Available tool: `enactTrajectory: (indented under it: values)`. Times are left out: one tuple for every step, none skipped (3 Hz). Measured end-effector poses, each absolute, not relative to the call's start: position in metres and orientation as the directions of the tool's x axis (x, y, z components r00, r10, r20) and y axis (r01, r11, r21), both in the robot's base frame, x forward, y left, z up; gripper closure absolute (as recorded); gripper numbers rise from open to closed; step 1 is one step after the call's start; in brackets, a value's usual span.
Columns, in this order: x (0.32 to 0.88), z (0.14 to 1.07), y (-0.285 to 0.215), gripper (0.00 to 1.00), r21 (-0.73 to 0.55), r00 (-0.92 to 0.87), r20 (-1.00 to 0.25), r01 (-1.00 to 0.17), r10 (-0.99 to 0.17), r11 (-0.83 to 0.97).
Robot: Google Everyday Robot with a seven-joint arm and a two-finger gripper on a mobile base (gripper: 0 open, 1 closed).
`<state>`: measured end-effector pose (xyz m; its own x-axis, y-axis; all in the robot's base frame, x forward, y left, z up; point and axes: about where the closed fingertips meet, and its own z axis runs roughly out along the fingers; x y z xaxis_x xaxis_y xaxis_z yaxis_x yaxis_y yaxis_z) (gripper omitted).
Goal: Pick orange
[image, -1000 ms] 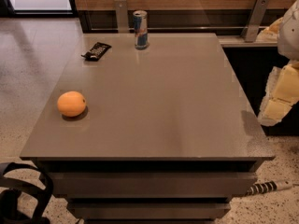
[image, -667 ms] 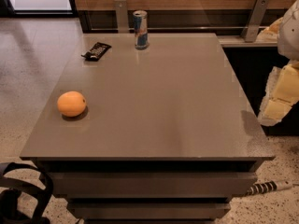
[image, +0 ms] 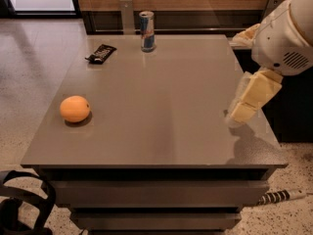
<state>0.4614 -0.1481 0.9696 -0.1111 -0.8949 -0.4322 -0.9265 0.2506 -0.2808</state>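
The orange (image: 75,108) is a small round fruit lying on the grey table (image: 166,111) near its left edge, towards the front. My gripper (image: 243,112) hangs at the table's right edge, pointing down and to the left, far to the right of the orange. Nothing is seen in it. The white arm housing (image: 286,33) fills the upper right corner.
A blue and silver drink can (image: 146,31) stands upright at the back of the table. A dark snack bar wrapper (image: 100,53) lies at the back left. A black bag strap (image: 24,204) sits on the floor at the front left. A cable (image: 279,197) lies on the floor at the right.
My arm and gripper have moved left, from beyond the table's right edge to over that edge. The orange, can and wrapper have not moved.
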Motion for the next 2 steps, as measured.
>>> enactTrajectory:
  values:
    - [0.478, 0.955, -0.094, 0.0, -0.301, -0.034, -0.538, -0.926, -0.842, 0.229]
    - [0.503, 0.939, -0.043, 0.0, -0.316, 0.043, -0.629, -0.926, -0.776, 0.205]
